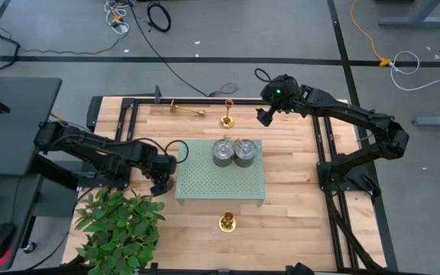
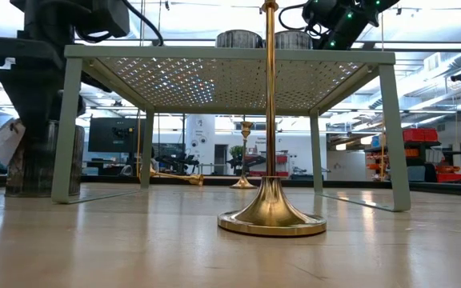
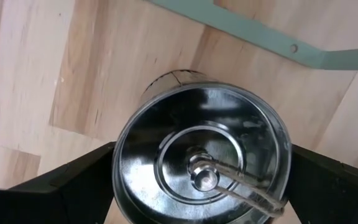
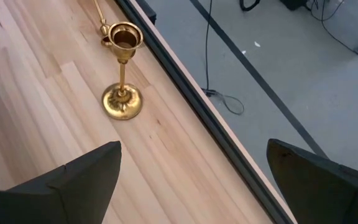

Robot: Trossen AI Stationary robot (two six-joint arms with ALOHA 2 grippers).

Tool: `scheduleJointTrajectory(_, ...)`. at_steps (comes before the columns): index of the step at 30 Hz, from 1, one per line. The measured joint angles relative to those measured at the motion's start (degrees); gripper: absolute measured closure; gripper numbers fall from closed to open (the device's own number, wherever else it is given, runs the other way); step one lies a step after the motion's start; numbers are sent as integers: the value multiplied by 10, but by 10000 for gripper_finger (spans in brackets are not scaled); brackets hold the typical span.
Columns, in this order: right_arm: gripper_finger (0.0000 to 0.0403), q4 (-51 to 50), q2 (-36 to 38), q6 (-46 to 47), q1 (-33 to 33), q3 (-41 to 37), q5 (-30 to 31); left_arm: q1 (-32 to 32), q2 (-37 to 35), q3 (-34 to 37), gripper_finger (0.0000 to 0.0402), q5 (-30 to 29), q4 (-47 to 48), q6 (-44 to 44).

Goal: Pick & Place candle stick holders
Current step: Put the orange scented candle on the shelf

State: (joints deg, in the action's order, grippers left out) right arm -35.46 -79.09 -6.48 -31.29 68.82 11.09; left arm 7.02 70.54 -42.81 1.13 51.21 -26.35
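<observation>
Item: three candle stick holders on the table (image 1: 296, 206), one upright (image 1: 227, 118) near the spread right claw (image 4: 191, 180), one toppled (image 1: 186, 108), one (image 1: 228, 222) apart; left claw (image 3: 197, 186) straddles a tin (image 3: 201, 162) (risk: clipping the narrow stem, tipping it).

Glossy brass candle stick holders (image 1: 228, 222), shiny metal tin (image 3: 201, 165) — on matt wood table (image 1: 296, 206).

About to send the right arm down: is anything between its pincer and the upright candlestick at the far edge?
Nothing visible. The right pincer hangs open beside the upright candlestick, with only bare table between them. The fallen candlestick lies on its other side, and the tins sit on the green rack, nearer the middle.
</observation>
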Motion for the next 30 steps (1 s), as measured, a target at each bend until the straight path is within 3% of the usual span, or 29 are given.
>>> scheduleJointTrajectory(11, 3, 5, 0, 3, 0, 0, 0, 0, 0, 0, 3, -4, -15, -39)
scheduleJointTrajectory(30, 3, 8, 0, 11, 0, 0, 0, 45, 20, 1, 3, -64, -27, -47)
